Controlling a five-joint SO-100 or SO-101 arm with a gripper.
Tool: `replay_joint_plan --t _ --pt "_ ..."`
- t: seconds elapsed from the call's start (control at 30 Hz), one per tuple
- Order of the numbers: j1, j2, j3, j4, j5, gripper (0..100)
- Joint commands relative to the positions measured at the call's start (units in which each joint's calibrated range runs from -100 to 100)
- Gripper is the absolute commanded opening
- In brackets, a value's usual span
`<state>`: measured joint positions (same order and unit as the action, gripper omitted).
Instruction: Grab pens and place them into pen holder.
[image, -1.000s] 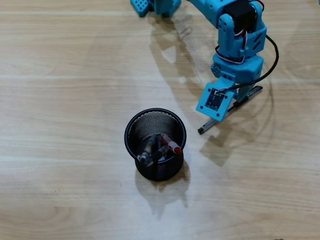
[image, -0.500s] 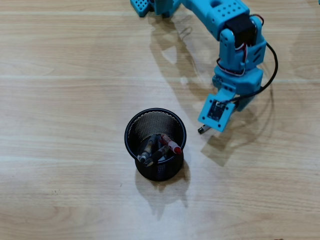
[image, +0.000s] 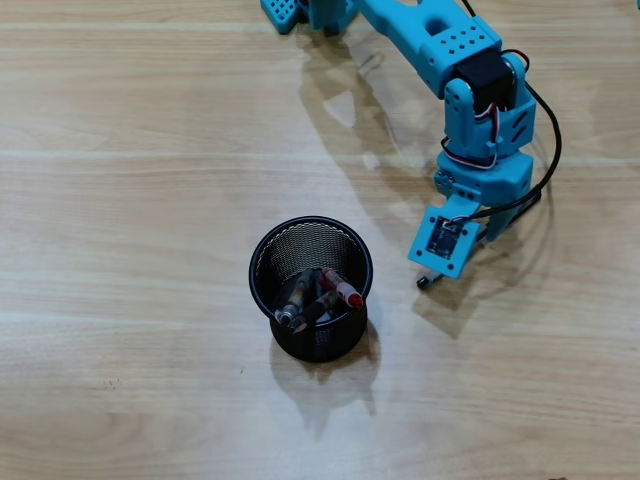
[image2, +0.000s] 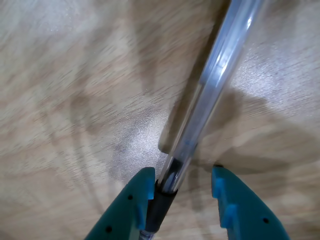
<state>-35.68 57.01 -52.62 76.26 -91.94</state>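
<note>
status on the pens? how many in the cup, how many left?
Done: three pens, one with a red tip, stand in the black mesh cup. In hand: the gripper is down over the last pen, a clear one lying on the table; the wrist view shows the fingers either side, one touching, with a gap at the other. Left: close, lift, drop it in the cup.

Glossy clear plastic pen (image2: 220, 65), satin wood table (image2: 75, 75).
</note>
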Motion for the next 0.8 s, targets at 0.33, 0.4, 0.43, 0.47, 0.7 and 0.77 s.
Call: replay_joint_plan --t 0.33,0.4,0.43,0.47,0.7,0.77 --pt "-0.48 2.65 0.76 0.05 -0.26 1" --pt "-0.76 2.65 0.76 0.14 -0.26 2" --pt "-0.76 2.74 0.76 0.14 -0.21 2" --pt "-0.67 2.74 0.76 0.14 0.05 2" --pt "0.98 -0.75 -2.86 6.97 2.62 2" --pt "2.08 -3.72 -4.22 11.80 3.93 2"
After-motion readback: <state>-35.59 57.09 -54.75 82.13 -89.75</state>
